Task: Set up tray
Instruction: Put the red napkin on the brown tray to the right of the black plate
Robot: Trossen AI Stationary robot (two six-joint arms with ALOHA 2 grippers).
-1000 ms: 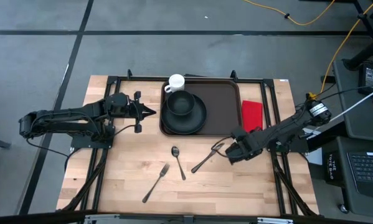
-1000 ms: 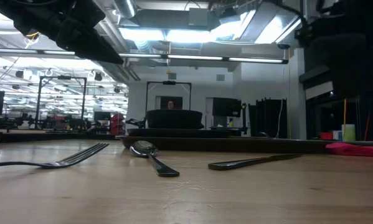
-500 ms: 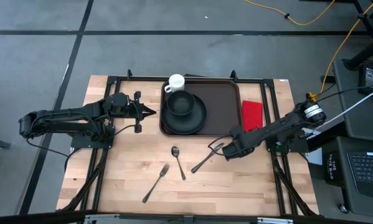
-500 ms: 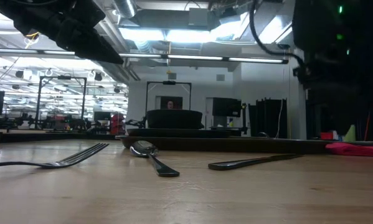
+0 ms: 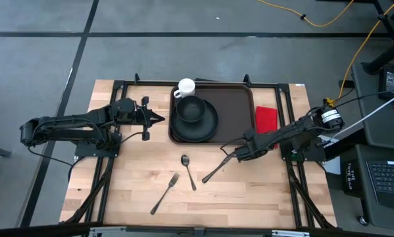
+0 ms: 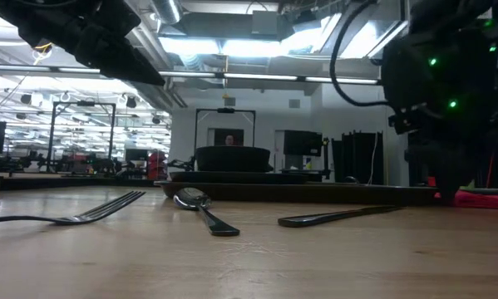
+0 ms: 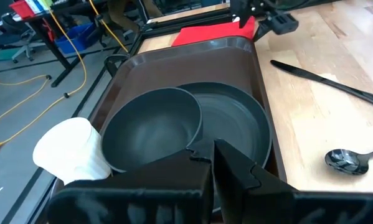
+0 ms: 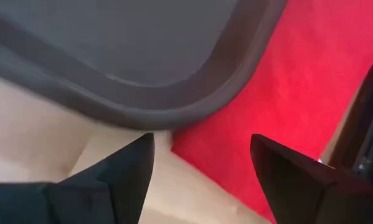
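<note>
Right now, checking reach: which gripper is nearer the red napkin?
Right. The right gripper hovers open by the red napkin; the left gripper waits shut across the tray.

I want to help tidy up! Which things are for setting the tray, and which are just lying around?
For the job: tray, plate, bowl, cup, napkin, fork, spoon, knife.

Lying about: yellow cable on the floor, keyboard.

Tray point(image 5: 239, 105) smooth brown plastic; table point(image 5: 249, 191) pale grained wood; spoon point(image 5: 187, 168) shiny metal; napkin point(image 5: 266, 118) red cloth.
</note>
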